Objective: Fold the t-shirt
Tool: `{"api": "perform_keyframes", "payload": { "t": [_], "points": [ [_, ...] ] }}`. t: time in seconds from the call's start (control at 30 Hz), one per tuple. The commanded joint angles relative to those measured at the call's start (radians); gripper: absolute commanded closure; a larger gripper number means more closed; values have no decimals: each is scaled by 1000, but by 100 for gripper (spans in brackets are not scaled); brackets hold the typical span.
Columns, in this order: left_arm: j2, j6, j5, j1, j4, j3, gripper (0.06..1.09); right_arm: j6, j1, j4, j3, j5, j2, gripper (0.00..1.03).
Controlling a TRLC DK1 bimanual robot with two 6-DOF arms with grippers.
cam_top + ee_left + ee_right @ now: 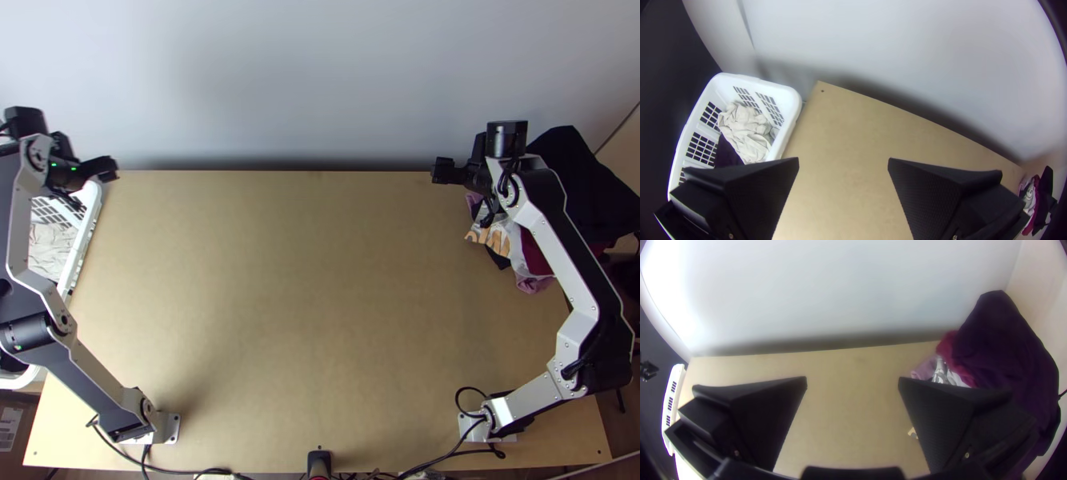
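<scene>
The light wooden table (320, 320) has a pale wall (280, 80) along its far edge and black cables (184, 470) along its near edge. At its right side lies a bunched pile of clothes: a very dark purple garment (1004, 342) on top, with crimson cloth (948, 346), white printed cloth (498, 237) and lilac cloth (534, 283) showing from under it. The right arm (564, 272) crosses over this pile and hides part of it. The left arm (18, 232) crosses over a white laundry basket (792, 100) with slotted walls, beside the table's left edge. In the basket are a crumpled cream garment (746, 131) and dark cloth (726, 153).

The t-shirt must be among these clothes, but I cannot tell which it is, nor which way it points. The cream garment lies bunched in the basket.

The left claw (107, 168) is at the table's far left corner, its 2 fingers wide apart with nothing between them. The right claw (443, 171) is above the far edge, near the pile, its 2 fingers likewise spread and holding nothing.
</scene>
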Motion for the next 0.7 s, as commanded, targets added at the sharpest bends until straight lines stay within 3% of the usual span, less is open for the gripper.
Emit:
{"api": "perform_keyframes", "payload": {
  "t": [0.0,0.3,0.67],
  "points": [
    [82,17,-1,131,3,81,11,-6,18,5,-26,0,0,7],
    [293,48,-1,309,3,210,11,-23,37,20,-50,2,-7,7],
    [517,97,-12,401,221,251,11,-39,48,48,-81,2,-3,7]
  ]
}}
